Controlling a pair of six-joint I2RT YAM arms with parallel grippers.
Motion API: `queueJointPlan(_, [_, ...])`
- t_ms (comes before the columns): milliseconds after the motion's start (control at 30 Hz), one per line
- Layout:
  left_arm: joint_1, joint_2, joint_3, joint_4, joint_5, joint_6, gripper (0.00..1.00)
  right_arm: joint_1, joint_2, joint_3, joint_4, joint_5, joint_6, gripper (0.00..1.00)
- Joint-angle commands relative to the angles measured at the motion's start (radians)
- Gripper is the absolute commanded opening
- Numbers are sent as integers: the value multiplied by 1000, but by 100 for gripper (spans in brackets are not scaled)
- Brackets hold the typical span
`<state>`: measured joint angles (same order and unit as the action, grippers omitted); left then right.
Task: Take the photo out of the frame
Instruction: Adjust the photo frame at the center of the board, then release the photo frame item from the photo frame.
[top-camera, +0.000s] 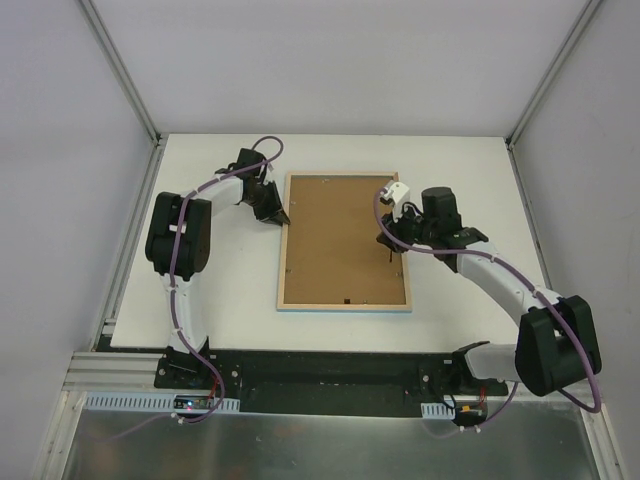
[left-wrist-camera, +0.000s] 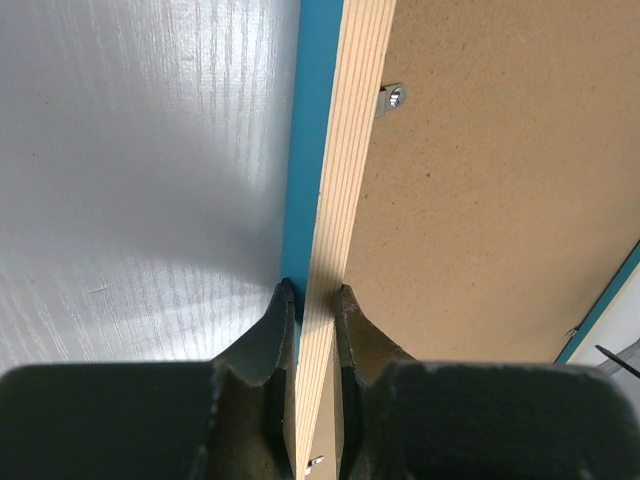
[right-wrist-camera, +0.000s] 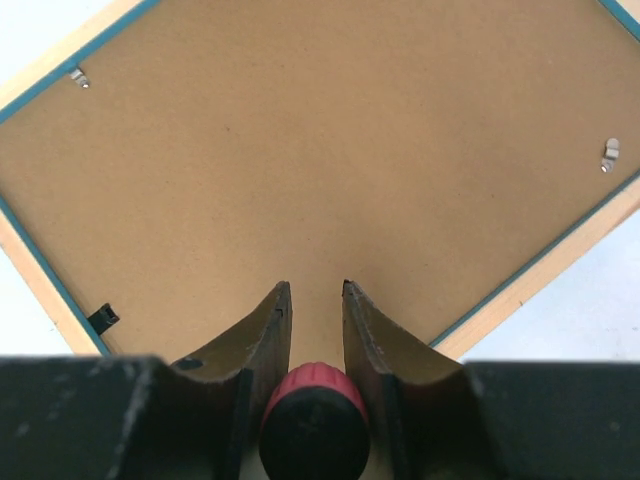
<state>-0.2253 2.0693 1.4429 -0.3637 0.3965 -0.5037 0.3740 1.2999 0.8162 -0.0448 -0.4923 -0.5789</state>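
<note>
Frame (top-camera: 343, 245), backed in plain brown board, rimmed in pale grained wood, edged turquoise. Screwdriver handle (right-wrist-camera: 313, 400): red, capped black.

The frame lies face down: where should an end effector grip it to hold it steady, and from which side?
The frame's left long rim, from its outer side, straddling it: the narrow pale wood stands proud of the back panel. The left end effector is clamped there.

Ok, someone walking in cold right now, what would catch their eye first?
The frame lies back-up in the centre of the overhead view, its brown board showing. The left gripper pinches its pale wood left rail, and the right gripper holds a red-handled tool over the board near the right edge.
</note>
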Motion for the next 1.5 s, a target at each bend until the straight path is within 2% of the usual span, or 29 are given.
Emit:
queueJointPlan(0, [-2, 37, -38, -30, -13, -35, 0, 6, -10, 77, -58, 106, -65, 1])
queueJointPlan(200, [0, 51, -22, -30, 27, -32, 0, 8, -1, 71, -58, 231, -84, 1])
queueJointPlan(367, [0, 63, -38, -15, 34, -18, 0, 5, 1, 37, -49, 198, -50, 1])
queueJointPlan(600, [0, 69, -21, -11, 44, 2, 0, -3, 2, 70, -90, 187, -35, 1])
queueJointPlan(1033, [-2, 57, -55, 8, 22, -9, 0, -23, 19, 12, -4, 179, 53, 1])
queueJointPlan(1067, [0, 51, -52, 6, 25, 1, 4, -27, 22, 14, -6, 179, 54, 1])
queueJointPlan(1133, [0, 23, -42, 8, 31, 20, 20, -30, 22, 18, -9, 176, 50, 1])
queueJointPlan(1233, [1, -56, -26, 8, 27, 60, 52, -40, 19, 27, -13, 156, 44, 1])
queueJointPlan(1267, [1, -98, -16, 6, 34, 77, 58, -41, 21, 29, -13, 146, 45, 1])
queueJointPlan(1367, [0, -170, 17, 19, 138, 175, 65, -46, 22, 34, -12, 121, 57, 1])
queueJointPlan(1467, [-29, -244, 14, 37, 249, 347, 66, -60, 30, 34, -6, 98, 86, 1])
